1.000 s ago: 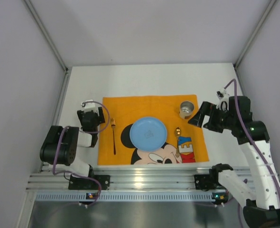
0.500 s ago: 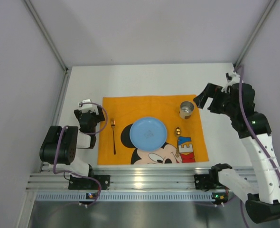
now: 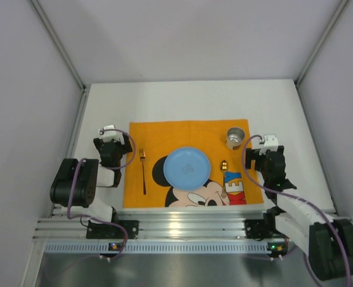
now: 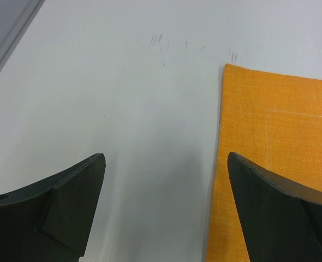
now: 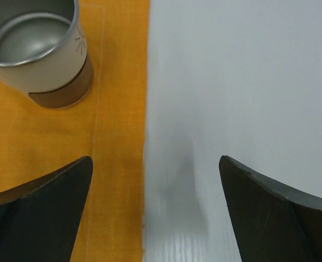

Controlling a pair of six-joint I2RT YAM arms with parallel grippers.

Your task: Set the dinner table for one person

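Note:
The white dinner table (image 3: 182,98) bears an orange Mickey Mouse cloth (image 3: 164,134). On the cloth lie a blue plate (image 3: 187,168) at the middle, a fork (image 3: 143,171) to its left, a gold spoon (image 3: 224,173) to its right and a metal cup (image 3: 236,137) at the far right corner. My left gripper (image 3: 112,145) is open and empty over the table beside the cloth's left edge (image 4: 243,136). My right gripper (image 3: 261,156) is open and empty, low over the cloth's right edge (image 5: 128,164), with the cup (image 5: 38,52) just ahead of it.
Grey walls enclose the table on the left, far and right sides. A metal rail (image 3: 182,230) runs along the near edge with both arm bases on it.
My right arm has dropped from its raised pose beside the cup and folded back low at the cloth's right edge. The left arm has barely moved.

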